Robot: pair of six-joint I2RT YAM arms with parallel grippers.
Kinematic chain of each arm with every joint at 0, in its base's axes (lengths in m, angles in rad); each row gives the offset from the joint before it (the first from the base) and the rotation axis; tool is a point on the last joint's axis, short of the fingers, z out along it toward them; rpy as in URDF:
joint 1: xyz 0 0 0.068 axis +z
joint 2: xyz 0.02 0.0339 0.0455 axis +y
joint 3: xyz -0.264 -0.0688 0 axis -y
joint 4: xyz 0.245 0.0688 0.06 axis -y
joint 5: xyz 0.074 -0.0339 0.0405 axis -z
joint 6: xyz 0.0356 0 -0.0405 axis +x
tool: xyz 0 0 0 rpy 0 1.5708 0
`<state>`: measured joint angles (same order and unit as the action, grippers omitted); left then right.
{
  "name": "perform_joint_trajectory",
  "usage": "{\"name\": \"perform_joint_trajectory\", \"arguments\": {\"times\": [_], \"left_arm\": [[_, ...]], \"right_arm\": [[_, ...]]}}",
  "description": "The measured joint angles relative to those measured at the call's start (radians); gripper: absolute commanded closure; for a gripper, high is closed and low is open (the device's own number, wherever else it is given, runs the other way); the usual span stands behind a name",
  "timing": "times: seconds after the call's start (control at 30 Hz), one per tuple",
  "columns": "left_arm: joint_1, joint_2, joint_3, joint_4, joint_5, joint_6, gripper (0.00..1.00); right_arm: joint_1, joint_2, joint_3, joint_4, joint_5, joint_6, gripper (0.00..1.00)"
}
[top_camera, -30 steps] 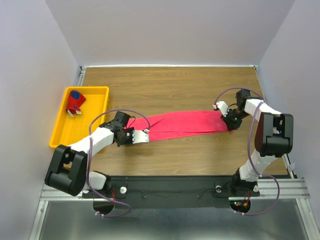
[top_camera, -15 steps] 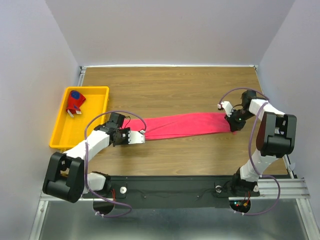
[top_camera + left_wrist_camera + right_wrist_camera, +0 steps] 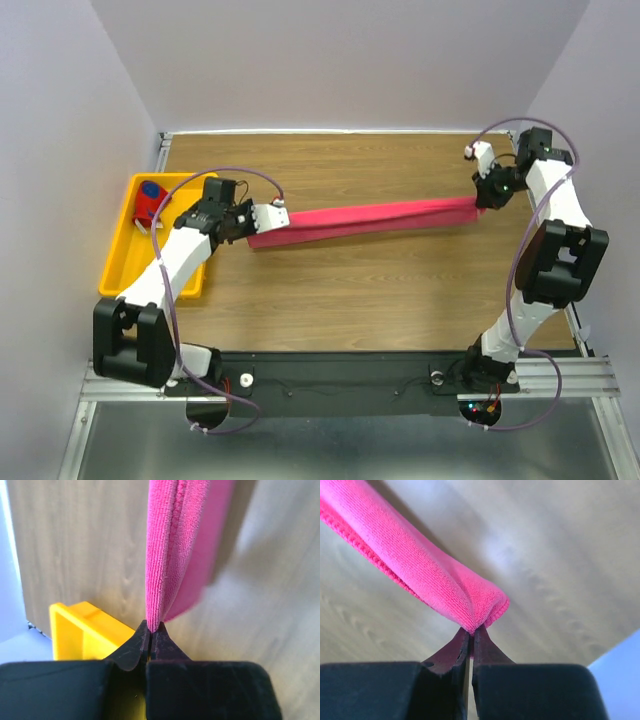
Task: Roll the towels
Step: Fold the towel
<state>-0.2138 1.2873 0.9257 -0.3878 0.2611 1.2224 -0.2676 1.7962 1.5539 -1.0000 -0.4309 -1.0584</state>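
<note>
The pink-red towel hangs stretched in a long band between my two grippers, above the table. My left gripper is shut on its left end; in the left wrist view the towel rises from the closed tips. My right gripper is shut on its right end; in the right wrist view the towel runs up and left from the tips. The patterned red and navy towel lies rolled in the yellow tray.
The yellow tray stands at the table's left edge, close under my left arm; its corner shows in the left wrist view. White walls close in the table on three sides.
Both grippers have lifted the pink-red towel off the table and moved it toward the back. The towel has been pulled taut and narrower.
</note>
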Motion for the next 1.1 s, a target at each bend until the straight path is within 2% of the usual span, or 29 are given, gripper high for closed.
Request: {"name": "perform_joint_trajectory", "arguments": {"times": [0.2,0.3,0.4,0.6,0.83,0.9,0.93,0.97,1.0,1.07,1.1], "left_arm": [[0.005,0.182,0.179,0.050,-0.006,-0.080,1.00],[0.009,0.270,0.270,0.089,-0.015,-0.105,1.00],[0.009,0.287,0.290,0.108,-0.018,-0.103,1.00],[0.014,0.237,0.182,0.106,-0.010,-0.058,1.00],[-0.016,0.195,-0.142,0.067,0.000,0.005,1.00],[-0.032,0.166,-0.188,0.066,-0.003,0.026,1.00],[-0.037,0.148,-0.198,0.060,0.002,0.032,1.00],[-0.047,0.117,-0.214,0.052,0.005,0.037,0.96],[-0.051,0.098,-0.227,0.048,0.008,0.041,0.89],[-0.056,0.071,-0.248,0.034,0.012,0.052,0.75],[-0.060,0.064,-0.252,0.023,0.014,0.054,0.63]], "right_arm": [[-0.001,0.141,0.267,-0.010,-0.046,0.078,0.99],[-0.001,0.203,0.330,-0.010,-0.055,0.106,0.99],[-0.001,0.206,0.319,-0.016,-0.060,0.109,0.99],[-0.002,0.129,0.103,-0.011,-0.057,0.033,1.00],[-0.001,0.109,-0.220,0.003,-0.011,-0.080,1.00],[-0.001,0.077,-0.301,0.007,0.002,-0.117,0.99],[-0.001,0.050,-0.326,0.011,0.015,-0.132,0.98],[-0.001,0.023,-0.352,0.010,0.023,-0.145,0.93],[-0.001,-0.005,-0.376,0.008,0.031,-0.156,0.87],[-0.001,-0.040,-0.405,0.003,0.041,-0.175,0.69],[-0.001,-0.048,-0.412,0.002,0.047,-0.180,0.61]]}}
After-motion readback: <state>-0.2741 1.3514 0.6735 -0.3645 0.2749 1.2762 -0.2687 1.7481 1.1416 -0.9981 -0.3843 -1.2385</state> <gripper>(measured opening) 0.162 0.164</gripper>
